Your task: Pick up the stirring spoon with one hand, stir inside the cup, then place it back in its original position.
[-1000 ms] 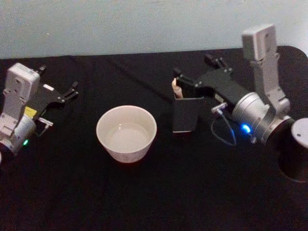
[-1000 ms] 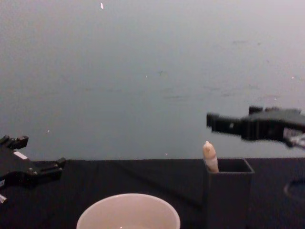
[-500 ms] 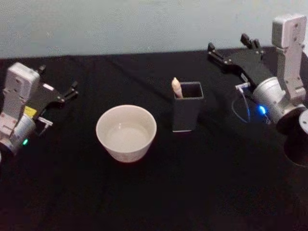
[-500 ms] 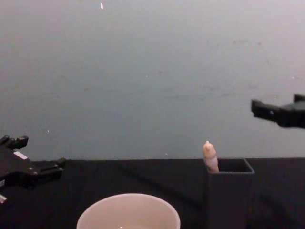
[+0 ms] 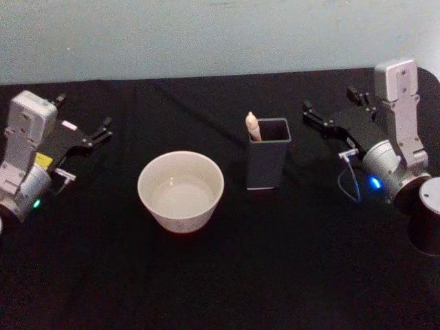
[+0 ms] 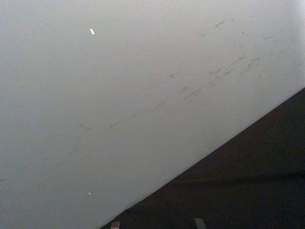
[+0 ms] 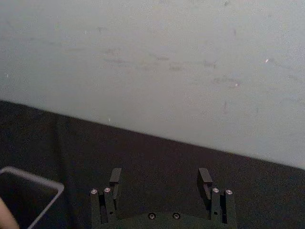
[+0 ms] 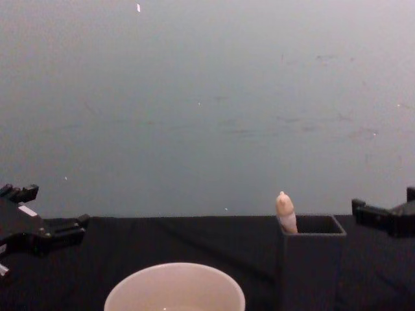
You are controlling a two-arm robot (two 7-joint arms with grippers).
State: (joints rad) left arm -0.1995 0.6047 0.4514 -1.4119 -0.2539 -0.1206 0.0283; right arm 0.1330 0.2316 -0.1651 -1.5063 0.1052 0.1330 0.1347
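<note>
Your spoon (image 5: 252, 127) stands in the holder (image 5: 267, 162), handle up, leaning into its far-left corner; you see the beige tip alone above the rim. Judge it light and stiff, the rounded wood a little slippery, so take hold on the handle just above the rim and lift straight up. The cup (image 5: 181, 190) sits just left of the holder on the worktop (image 5: 275, 275), apart from it. Your right claw (image 5: 330, 118) hangs to the holder's right, jaws spread and empty. Your left claw (image 5: 82, 130) rests at the far left, parked, jaws apart.
</note>
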